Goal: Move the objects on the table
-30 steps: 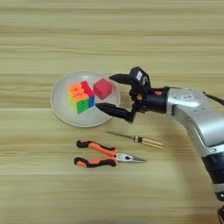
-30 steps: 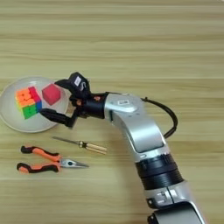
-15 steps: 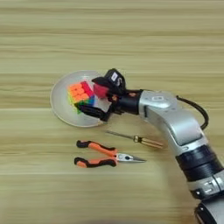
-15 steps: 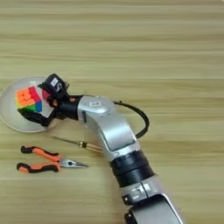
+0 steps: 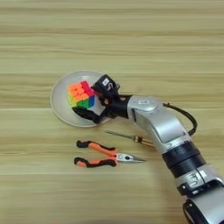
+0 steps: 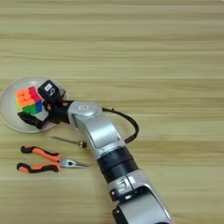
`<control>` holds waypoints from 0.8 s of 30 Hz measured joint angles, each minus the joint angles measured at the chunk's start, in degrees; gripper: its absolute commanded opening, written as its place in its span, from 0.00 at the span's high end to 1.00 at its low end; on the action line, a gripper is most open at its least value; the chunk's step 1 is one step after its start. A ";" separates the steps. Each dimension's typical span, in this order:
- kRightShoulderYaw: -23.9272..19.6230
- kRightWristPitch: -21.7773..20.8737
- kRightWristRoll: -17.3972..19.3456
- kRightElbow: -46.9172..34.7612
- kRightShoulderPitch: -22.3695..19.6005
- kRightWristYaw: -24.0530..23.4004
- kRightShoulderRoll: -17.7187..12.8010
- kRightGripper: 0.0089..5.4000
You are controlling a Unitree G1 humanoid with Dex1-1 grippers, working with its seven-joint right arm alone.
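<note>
A multicoloured puzzle cube (image 5: 80,95) sits on the round grey plate (image 5: 60,97). My right gripper (image 5: 87,99) is open and low over the plate. One black finger (image 5: 86,115) lies along the cube's near side; the other is at the cube's far right corner. Whether they touch the cube is unclear. The small red cube is hidden. The thin screwdriver (image 5: 127,136) lies on the table (image 5: 131,39) just in front of the plate, partly under my forearm. The orange-and-black pliers (image 5: 103,154) lie nearer still, tips pointing right.
My silver forearm (image 5: 157,124) crosses from the bottom right toward the plate, with a black cable (image 5: 186,117) looping off its right side. Bare wood stretches behind the plate and along the left side.
The gripper has moved left across the plate, from around the red cube to the puzzle cube. The red cube no longer shows. Pliers and screwdriver have not moved.
</note>
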 measured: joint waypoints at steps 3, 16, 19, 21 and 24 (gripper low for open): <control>0.26 -1.27 -1.04 1.45 -0.35 -1.06 0.87 0.01; 2.18 -6.46 -4.86 3.22 -0.59 -2.56 2.47 0.12; 2.20 -7.17 -5.34 3.22 -0.59 -2.98 2.45 0.17; 2.20 -7.62 -5.47 3.05 -0.58 -3.24 2.44 0.21; 2.24 -7.77 -5.63 2.87 -0.56 -3.31 2.43 0.26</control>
